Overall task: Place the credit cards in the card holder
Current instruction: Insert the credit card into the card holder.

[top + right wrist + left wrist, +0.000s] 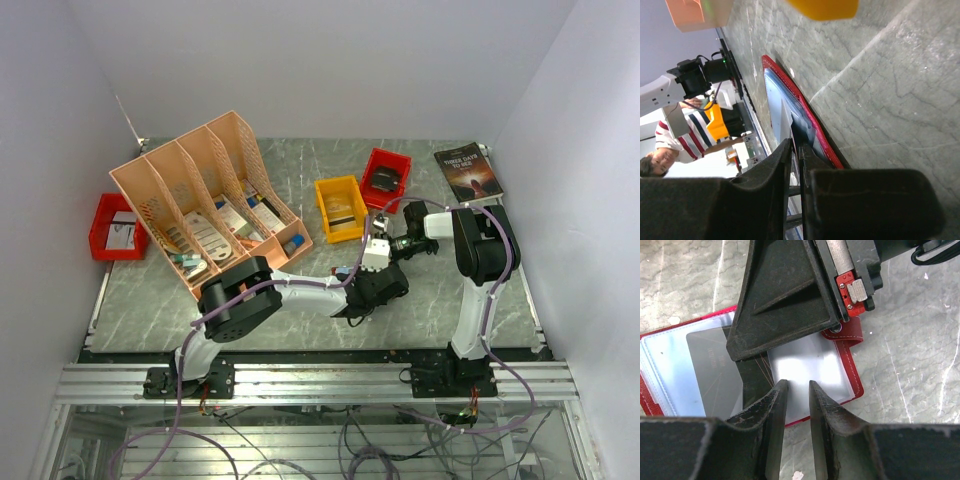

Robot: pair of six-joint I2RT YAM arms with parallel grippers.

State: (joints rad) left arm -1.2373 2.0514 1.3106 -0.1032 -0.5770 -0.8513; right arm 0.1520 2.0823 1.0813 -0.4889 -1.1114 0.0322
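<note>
The dark book [469, 171] has "THREE DAYS TO" on its cover. The next word is "SEE".

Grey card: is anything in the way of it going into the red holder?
Nothing visible is. The right gripper pinches the grey card right at the card holder's clear pocket. The left gripper sits over the other page, beside the card.

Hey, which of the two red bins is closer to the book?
The red bin beside the yellow bin; the other red bin sits far left, past the file rack.
</note>
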